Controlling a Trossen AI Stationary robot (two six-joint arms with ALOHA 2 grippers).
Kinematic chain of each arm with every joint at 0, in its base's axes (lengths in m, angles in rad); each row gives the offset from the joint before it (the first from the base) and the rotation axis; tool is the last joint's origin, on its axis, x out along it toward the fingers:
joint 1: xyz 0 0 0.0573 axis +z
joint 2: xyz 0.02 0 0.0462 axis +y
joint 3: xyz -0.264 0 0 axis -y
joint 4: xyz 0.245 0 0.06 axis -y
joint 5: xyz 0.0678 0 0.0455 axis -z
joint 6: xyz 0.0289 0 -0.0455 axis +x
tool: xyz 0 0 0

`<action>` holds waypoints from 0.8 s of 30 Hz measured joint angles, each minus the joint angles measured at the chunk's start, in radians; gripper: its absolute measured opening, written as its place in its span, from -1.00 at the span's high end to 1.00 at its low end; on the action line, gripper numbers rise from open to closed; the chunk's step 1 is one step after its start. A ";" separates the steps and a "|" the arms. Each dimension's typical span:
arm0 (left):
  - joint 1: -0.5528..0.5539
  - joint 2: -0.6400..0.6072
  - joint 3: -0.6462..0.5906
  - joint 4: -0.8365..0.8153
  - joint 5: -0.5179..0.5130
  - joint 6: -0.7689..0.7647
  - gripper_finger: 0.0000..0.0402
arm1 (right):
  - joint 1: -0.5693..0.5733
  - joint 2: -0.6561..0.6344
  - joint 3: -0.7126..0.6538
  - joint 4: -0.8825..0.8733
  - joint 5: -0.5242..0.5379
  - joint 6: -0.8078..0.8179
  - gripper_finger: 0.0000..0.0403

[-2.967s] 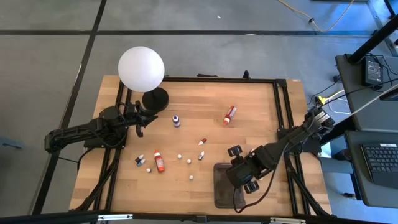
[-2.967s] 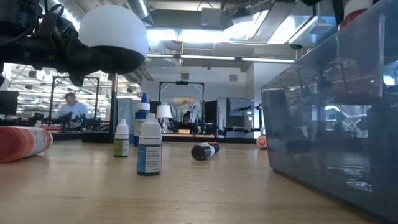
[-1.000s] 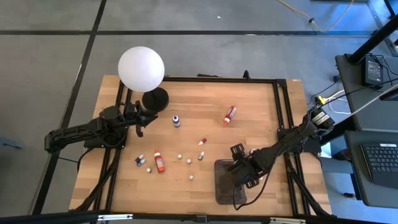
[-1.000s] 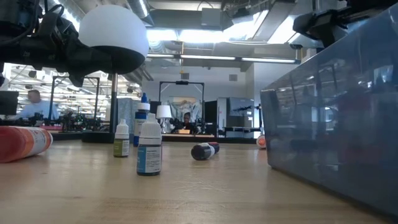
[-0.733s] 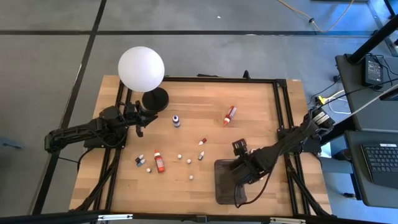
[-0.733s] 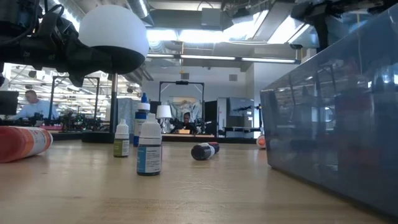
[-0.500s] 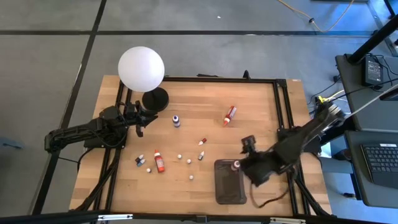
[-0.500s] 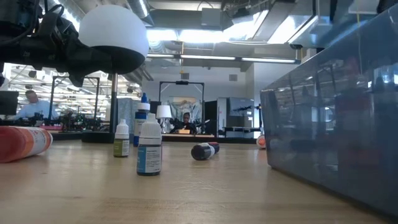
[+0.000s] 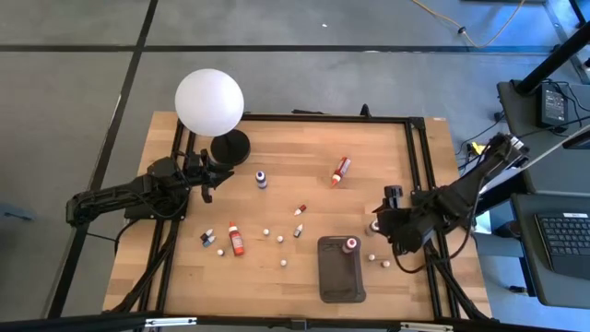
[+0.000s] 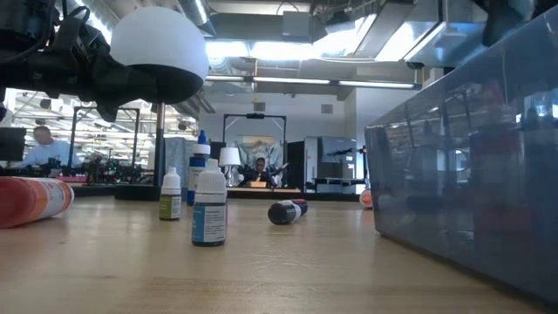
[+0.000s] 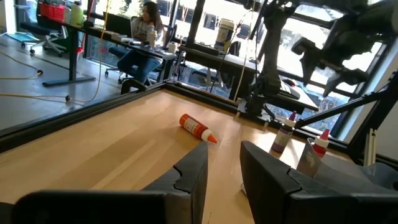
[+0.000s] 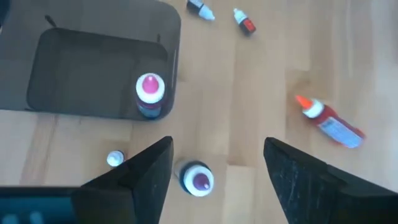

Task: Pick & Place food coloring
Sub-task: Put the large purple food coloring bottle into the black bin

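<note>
Standing upright in the tray (image 9: 324, 280), a bottle (image 9: 350, 244) is left behind as the right end effector (image 9: 380, 221), fingers wide and empty, is withdrawn; others remain scattered on the tabletop (image 9: 295, 148).

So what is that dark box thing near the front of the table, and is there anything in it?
It is a dark grey tray with rounded corners and low, smoky see-through walls, plastic by the look of it, lying flat on the wooden table. One small bottle with a pink-red cap stands upright inside, close to the end wall nearest the table's middle; the remaining floor is bare. Nothing grips the tray: the right gripper hovers open off to one side.
</note>
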 joint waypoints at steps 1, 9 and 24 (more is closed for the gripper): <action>0.000 0.000 0.000 0.000 0.000 0.000 0.54 | 0.000 -0.008 -0.031 0.030 0.001 -0.009 -0.26; 0.000 0.000 0.000 0.000 0.000 0.000 0.53 | 0.000 -0.011 -0.168 0.104 -0.015 0.028 -0.26; 0.000 0.000 0.000 0.000 0.000 0.000 0.55 | -0.040 -0.011 -0.302 0.188 -0.069 0.133 -0.26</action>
